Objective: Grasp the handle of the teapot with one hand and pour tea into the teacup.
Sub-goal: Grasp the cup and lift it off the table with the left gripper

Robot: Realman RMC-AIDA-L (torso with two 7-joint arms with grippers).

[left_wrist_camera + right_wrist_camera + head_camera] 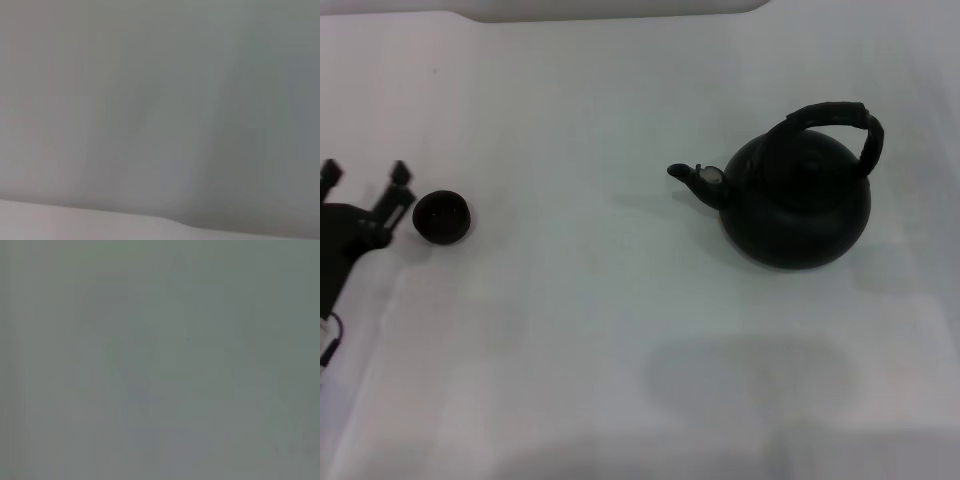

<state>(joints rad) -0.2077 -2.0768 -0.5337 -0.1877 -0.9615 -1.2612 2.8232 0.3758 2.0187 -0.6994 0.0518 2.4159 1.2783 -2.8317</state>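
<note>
In the head view the black teapot [798, 205] stands upright on the white table at the right, its spout [695, 178] pointing left and its arched handle [840, 122] looping over the top. The small dark teacup [442, 217] sits at the far left. My left gripper [365, 180] is just left of the teacup, open, with nothing between its fingers; one finger [392, 195] stands close beside the cup. My right gripper is out of view. No tea shows. Both wrist views show only a blank grey surface.
The white table [580, 320] stretches between cup and teapot. A pale rounded edge [610, 10] runs along the far side.
</note>
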